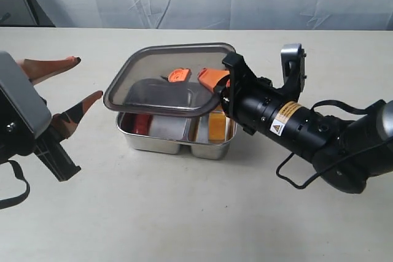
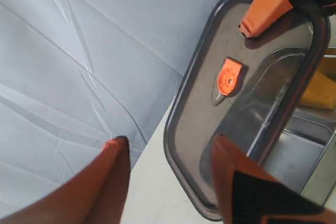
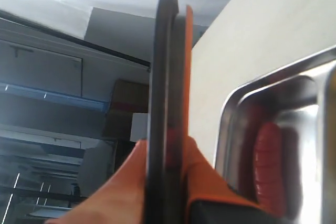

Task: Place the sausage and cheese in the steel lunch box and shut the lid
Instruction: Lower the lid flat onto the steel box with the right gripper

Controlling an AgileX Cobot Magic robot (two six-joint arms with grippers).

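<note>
lid was held tilted over box, not seated | sausage lay in the box's left compartment, cheese in the right | right tool was clamped on the lid's right edge | left tool gaped empty, left of the box, apart | box sat mid-counter

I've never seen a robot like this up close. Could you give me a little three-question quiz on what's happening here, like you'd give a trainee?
1. True or false: the lid lies flat and shut on the steel lunch box.
2. Pick one. The lid's edge is gripped by: A) the right claw, B) a person's hand, C) nothing.
3. Short answer: which food lies in a different compartment from the sausage?
Key: 1 false, it is held raised over the box. 2 A. 3 the cheese.
</note>
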